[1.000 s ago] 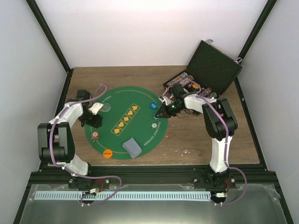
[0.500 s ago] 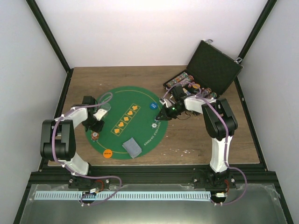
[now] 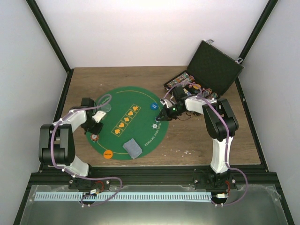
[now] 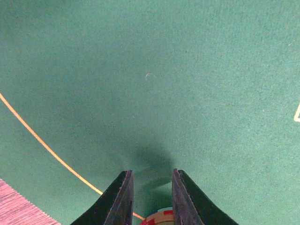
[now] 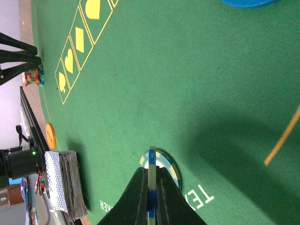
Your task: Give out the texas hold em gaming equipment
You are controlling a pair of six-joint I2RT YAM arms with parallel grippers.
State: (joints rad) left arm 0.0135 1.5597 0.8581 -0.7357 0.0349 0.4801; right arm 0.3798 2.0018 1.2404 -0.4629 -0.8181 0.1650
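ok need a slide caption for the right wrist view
Right tool pinching a blue-striped poker chip on edge over a second chip lying flat on the green felt mat, card deck nearby.

The green felt mat (image 5: 187, 70) bears white lettering starting "TE" and yellow boxed spade, heart and diamond signs.

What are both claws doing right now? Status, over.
Left gripper mostly shut above small stack of multicoloured striped poker chips. Right gripper shut on blue-and-white striped chip, edge-on over a flat chip on round green felt mat. Nothing blocking.
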